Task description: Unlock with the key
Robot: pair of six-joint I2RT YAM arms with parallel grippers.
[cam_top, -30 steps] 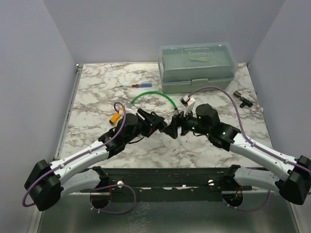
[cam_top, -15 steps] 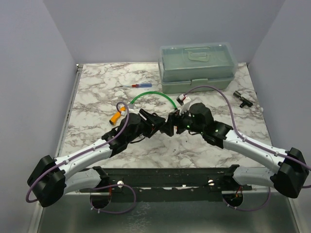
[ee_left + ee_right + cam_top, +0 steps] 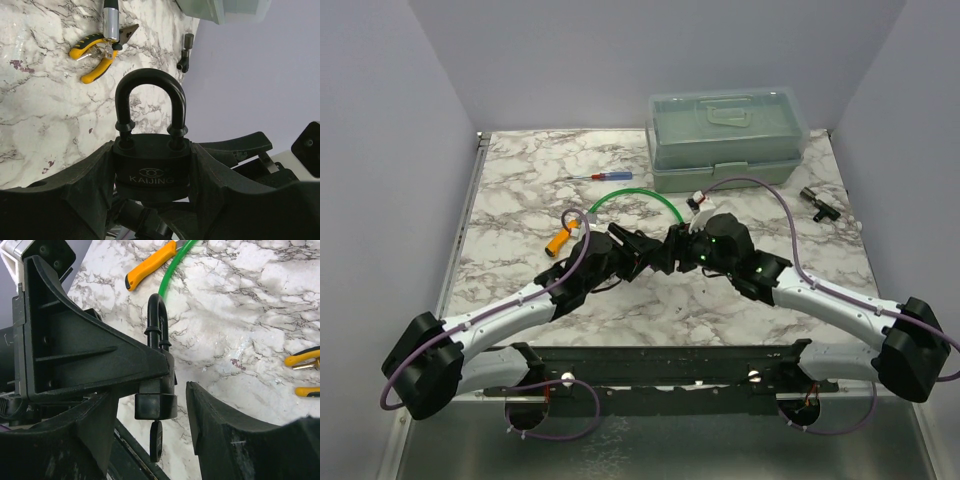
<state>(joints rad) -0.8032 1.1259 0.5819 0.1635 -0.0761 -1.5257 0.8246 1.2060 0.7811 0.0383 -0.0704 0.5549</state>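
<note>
Right wrist: right claw (image 3: 150,415) half-open, empty, astride the key (image 3: 156,440); pinch squarely, twist while left claw (image 3: 150,187) clamps the padlock (image 3: 150,155).

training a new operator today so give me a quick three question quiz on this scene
1. True or false: the left gripper holds the padlock.
2. The padlock's shackle is: A) closed B) swung open C) missing.
3. In the right wrist view, what hangs under the padlock?
Key: 1 true. 2 A. 3 the key, between the fingers of the open right gripper.
</note>
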